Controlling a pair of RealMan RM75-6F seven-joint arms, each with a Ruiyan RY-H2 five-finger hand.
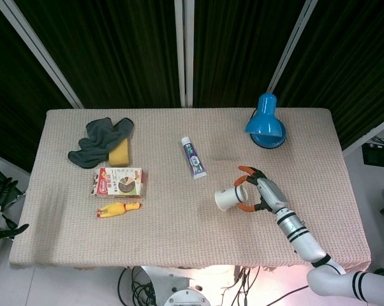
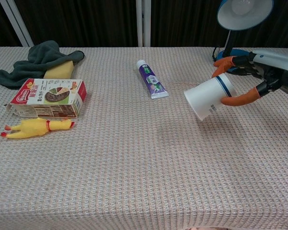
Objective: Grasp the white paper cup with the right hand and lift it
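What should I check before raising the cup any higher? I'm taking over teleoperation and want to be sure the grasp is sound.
1. Cup held: the right robot hand has orange fingertips on both sides of the white paper cup. Ok.
2. Cup off the table: in the chest view it hangs tilted on its side, mouth towards the left, above its shadow. Ok.
3. Cup upright: not ok, it is tipped over.
4. Grip firmness: cannot tell, only the fingertips show touching.
5. Lamp clearance: it stands behind the hand, apart from it in the head view. Ok.
6. Toothpaste tube out of the way: it lies to the left, not touching the cup. Ok.
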